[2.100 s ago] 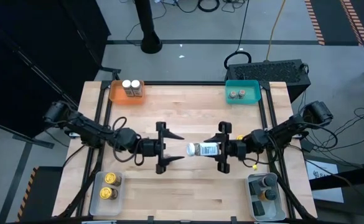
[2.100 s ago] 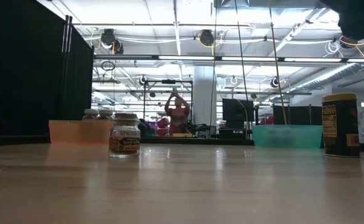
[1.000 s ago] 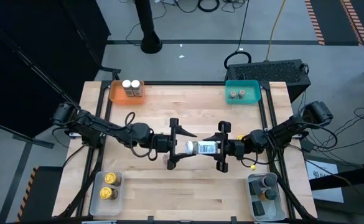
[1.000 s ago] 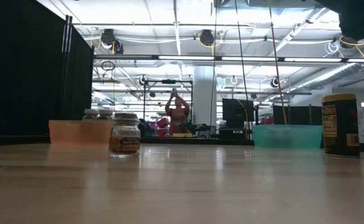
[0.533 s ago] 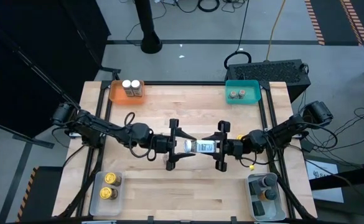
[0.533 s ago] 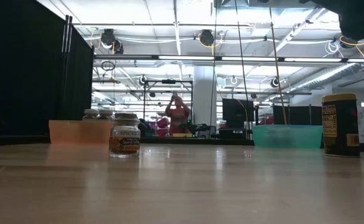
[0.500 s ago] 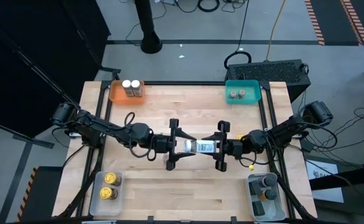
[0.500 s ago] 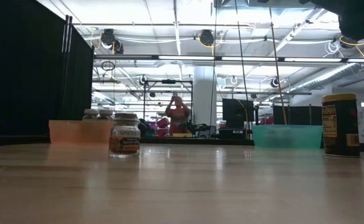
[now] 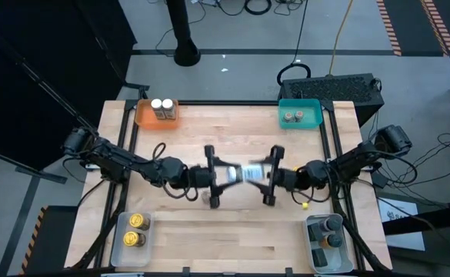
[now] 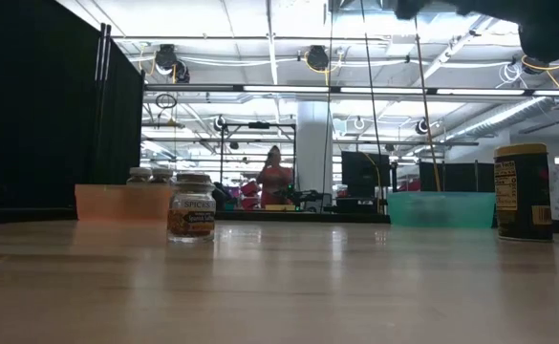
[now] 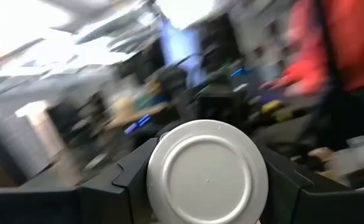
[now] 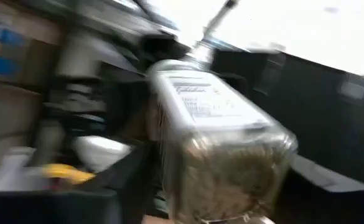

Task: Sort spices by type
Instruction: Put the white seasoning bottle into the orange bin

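Tabletop jars low [image 10: 191, 207] — mid-air jar [image 9: 240, 172] overhead

This is a large industrial lab or workshop hall. A wooden bench [image 9: 232, 138] stands on a grey concrete floor [image 9: 248, 31] strewn with cables [image 9: 301, 35] and marked with striped hazard tape [image 9: 390, 27]. Beyond it run exposed ceiling ducts [image 10: 308, 59], strip lights [image 10: 289, 89], black partitions [image 10: 59, 115], and other workstations where a person [image 10: 274, 177] stands.

Both arms reached inward over the table's middle, wrists level and facing each other. The left gripper [image 9: 218, 175] and the right gripper [image 9: 261, 175] stood nearly tip to tip. The left one gripped a jar by its lid.
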`<act>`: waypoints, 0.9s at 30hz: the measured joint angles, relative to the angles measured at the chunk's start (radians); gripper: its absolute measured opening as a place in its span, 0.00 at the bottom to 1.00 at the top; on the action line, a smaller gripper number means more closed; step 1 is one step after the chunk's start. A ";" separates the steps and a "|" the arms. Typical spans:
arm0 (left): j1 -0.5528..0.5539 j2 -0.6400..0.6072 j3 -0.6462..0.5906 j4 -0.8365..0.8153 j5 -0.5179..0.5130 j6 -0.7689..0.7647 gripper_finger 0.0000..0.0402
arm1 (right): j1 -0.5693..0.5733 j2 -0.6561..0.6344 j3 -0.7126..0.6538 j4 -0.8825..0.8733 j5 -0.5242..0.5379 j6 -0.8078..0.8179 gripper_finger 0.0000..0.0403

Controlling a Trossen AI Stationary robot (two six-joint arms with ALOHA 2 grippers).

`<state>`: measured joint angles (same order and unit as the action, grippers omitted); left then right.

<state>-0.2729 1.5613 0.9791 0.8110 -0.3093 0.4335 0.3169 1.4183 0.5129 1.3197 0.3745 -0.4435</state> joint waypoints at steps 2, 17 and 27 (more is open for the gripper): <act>-0.002 -0.029 0.000 -0.055 -0.119 -0.007 0.51 | -0.004 -0.008 0.000 0.011 0.111 0.014 0.72; 0.231 -0.414 0.023 -0.913 -0.750 -0.470 0.51 | -0.002 -0.194 0.000 -0.223 0.570 0.213 0.83; 0.718 -0.351 0.306 -1.782 -0.410 -0.871 0.51 | -0.001 -0.250 0.000 -0.343 0.566 0.276 0.83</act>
<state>0.4452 1.2107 1.2852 -0.9710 -0.7197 -0.4375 0.3155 1.1684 0.5133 0.9764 0.9409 -0.1678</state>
